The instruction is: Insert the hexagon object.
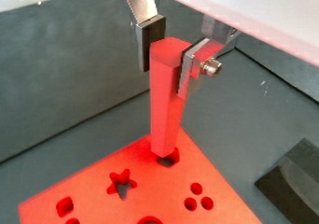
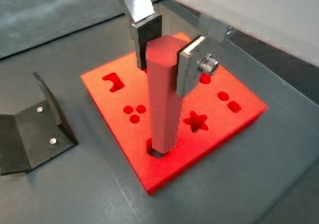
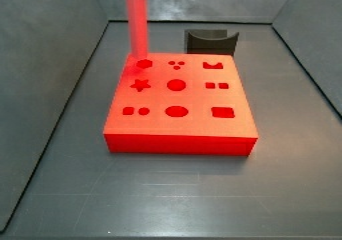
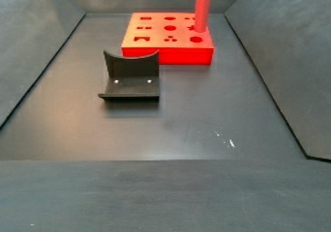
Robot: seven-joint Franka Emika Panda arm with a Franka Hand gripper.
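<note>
1. We judge the insertion itself to be the step in hand: the hexagon object stands upright with its lower end at the mouth of a cut-out in the red block, near one corner of that block.

2. In both wrist views the foot of the bar sits just above the hole; it has not gone in yet, since we can see the very tip.

3. The gripper is above the block, at the upper end of the bar. Its silver fingers lie on opposite faces of the bar, so we read it as pinching the hexagon object near its top.

4. In a side view the bar rises out of the frame from just above the block's far corner hole, and the gripper itself is not visible there. In a side view from the opposite end, the bar stands at the far right part of the block, again with the gripper cut off.

5. The next move, as we judge it, calls for a straight downward push with the bar kept vertical and its flats matched to the cut-out; any tilt could jam it against the rim.

6. The fixture stands on the floor well apart from the block and plays no part here.
</note>
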